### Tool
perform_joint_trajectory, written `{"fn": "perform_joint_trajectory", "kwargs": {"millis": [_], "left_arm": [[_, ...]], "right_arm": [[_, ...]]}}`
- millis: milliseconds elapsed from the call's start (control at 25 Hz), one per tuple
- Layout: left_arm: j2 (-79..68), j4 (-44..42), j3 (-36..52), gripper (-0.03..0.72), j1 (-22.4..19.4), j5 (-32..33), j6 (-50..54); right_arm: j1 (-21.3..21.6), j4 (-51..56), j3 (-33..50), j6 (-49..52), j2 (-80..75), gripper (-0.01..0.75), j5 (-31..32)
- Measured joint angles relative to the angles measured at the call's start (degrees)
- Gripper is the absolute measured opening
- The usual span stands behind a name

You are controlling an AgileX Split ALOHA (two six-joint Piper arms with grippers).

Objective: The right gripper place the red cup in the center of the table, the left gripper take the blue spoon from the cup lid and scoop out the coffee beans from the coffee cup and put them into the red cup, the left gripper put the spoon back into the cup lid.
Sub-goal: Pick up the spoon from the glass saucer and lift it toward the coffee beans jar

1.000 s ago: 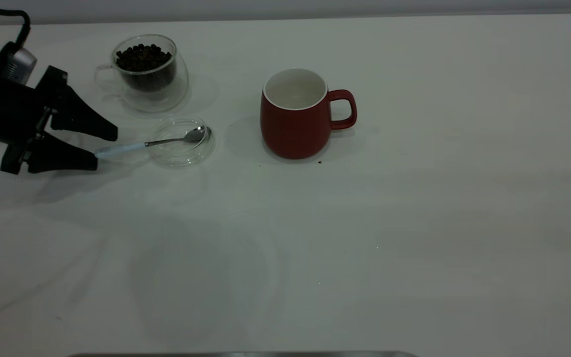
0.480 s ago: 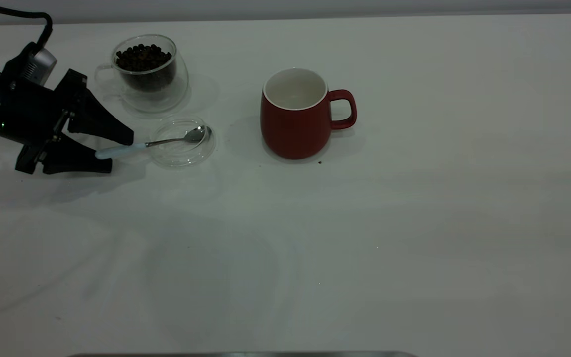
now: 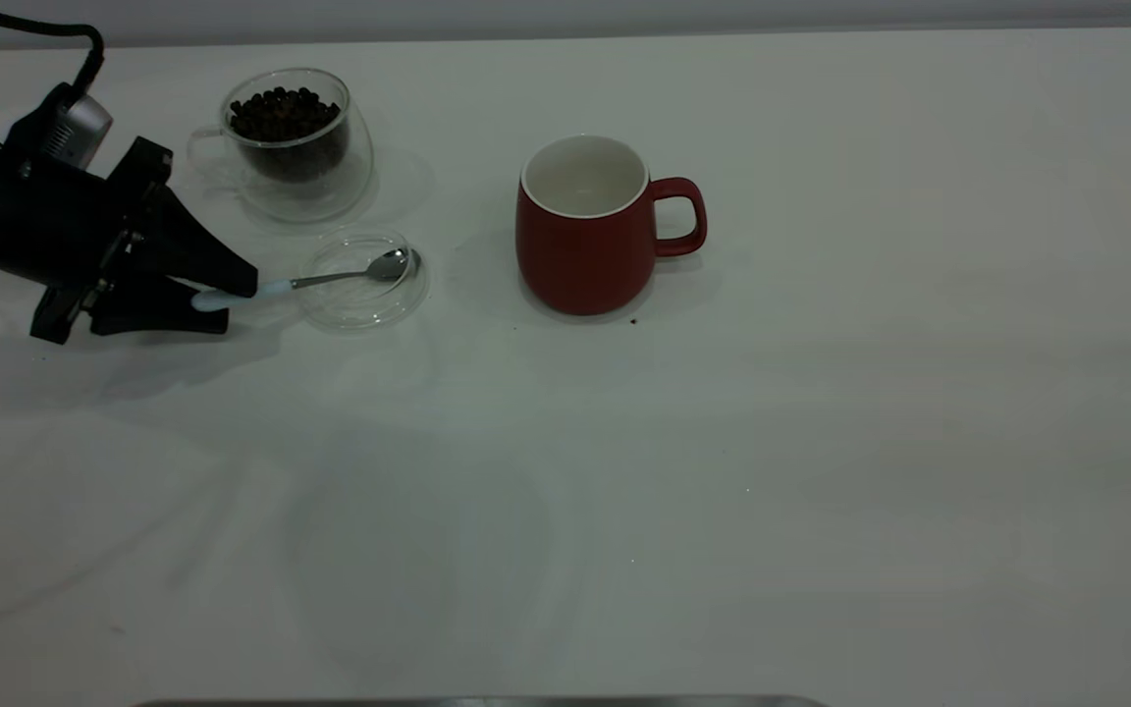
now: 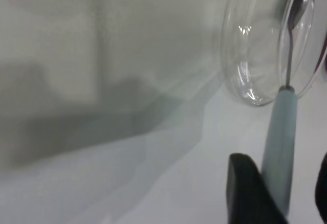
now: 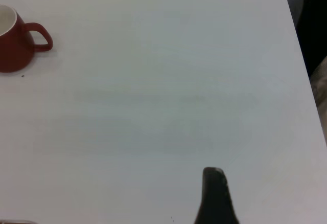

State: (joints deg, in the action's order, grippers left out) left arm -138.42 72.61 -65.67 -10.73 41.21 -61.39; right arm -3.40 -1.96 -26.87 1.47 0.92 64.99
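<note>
The red cup [image 3: 585, 236] stands upright near the middle of the table [image 3: 723, 471], its white inside empty; it also shows in the right wrist view [image 5: 13, 42]. The coffee cup [image 3: 296, 147] with coffee beans [image 3: 283, 113] stands at the far left. In front of it the cup lid [image 3: 361, 280] holds the bowl of the blue spoon [image 3: 330, 279]. My left gripper [image 3: 240, 304] straddles the pale handle [image 4: 281, 127]. One finger [image 4: 248, 183] touches the handle and a gap remains at the other. My right gripper [image 5: 278, 203] is open over bare table far right of the red cup, outside the exterior view.
A few dark crumbs lie by the red cup's base [image 3: 634, 320]. The table's right edge [image 5: 301, 55] runs close to the right gripper, with dark floor beyond it. A grey strip [image 3: 477, 702] lies along the table's front edge.
My left gripper moved right until its jaws were around the spoon handle, then the jaws narrowed on it. The spoon, lid and both cups have not moved.
</note>
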Motion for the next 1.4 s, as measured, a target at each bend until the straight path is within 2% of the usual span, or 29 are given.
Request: {"fn": "perform_joint_trajectory", "kwargs": {"millis": [240, 400, 760, 960, 1240, 1400], "left_arm": [[0.0, 0.0, 0.0, 0.242, 0.0, 0.26, 0.1], [0.0, 0.0, 0.0, 0.19, 0.0, 1.87, 0.15], [0.0, 0.0, 0.0, 0.137, 0.0, 3.78, 0.22], [0.19, -0.45, 0.0, 0.137, 0.0, 4.33, 3.11], [5.74, -12.69, 0.0, 0.129, 0.0, 3.8, 9.05], [9.34, -16.66, 0.0, 0.127, 0.0, 6.99, 9.9]], "right_arm": [[0.0, 0.0, 0.0, 0.0, 0.0, 0.573, 0.0], [0.0, 0.0, 0.0, 0.0, 0.0, 0.573, 0.0], [0.0, 0.0, 0.0, 0.0, 0.0, 0.573, 0.0], [0.0, 0.0, 0.0, 0.0, 0.0, 0.573, 0.0], [0.0, 0.0, 0.0, 0.0, 0.0, 0.573, 0.0], [0.0, 0.0, 0.0, 0.0, 0.0, 0.573, 0.0]]}}
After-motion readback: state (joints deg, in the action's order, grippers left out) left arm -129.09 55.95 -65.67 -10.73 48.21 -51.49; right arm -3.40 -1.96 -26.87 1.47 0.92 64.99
